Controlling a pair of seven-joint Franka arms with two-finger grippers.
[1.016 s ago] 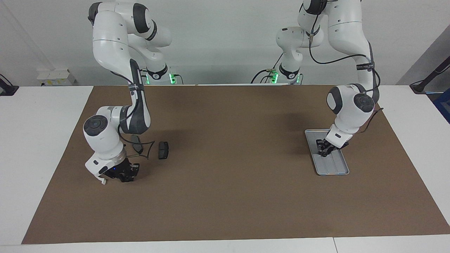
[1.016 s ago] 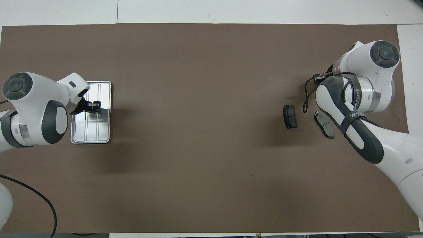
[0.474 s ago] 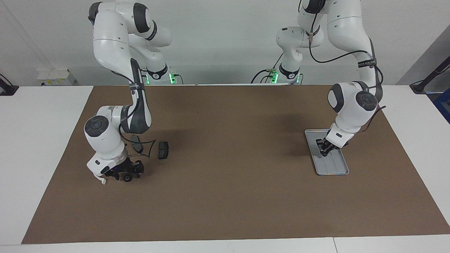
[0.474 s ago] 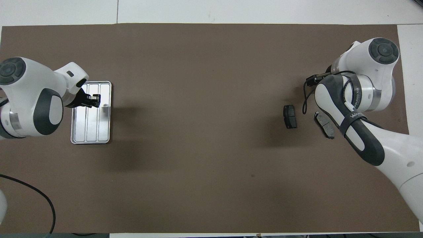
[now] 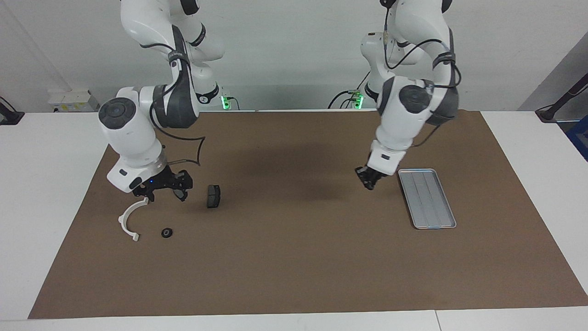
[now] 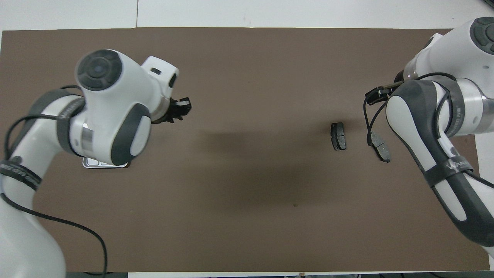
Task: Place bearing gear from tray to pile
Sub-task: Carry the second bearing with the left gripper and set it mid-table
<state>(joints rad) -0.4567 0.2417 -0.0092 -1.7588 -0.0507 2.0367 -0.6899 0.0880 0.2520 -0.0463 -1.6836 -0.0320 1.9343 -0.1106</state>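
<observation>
tray [image 5: 427, 198] empty | gear [image 5: 166, 232] down by bracket [image 5: 130, 220] | left gripper [image 5: 369, 182] partly open, likely holding a small part | right gripper [image 5: 163, 187] spread | placing may not be done

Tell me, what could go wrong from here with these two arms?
The small black ring lies loose on the brown mat beside the white semicircular plastic bracket; the open right gripper hangs well above them and might, if lowered, knock it rolling. The partly open left gripper is over the mat beside the flat silver metal tray; any tiny part pinched there, which I cannot see, could slip out.
</observation>
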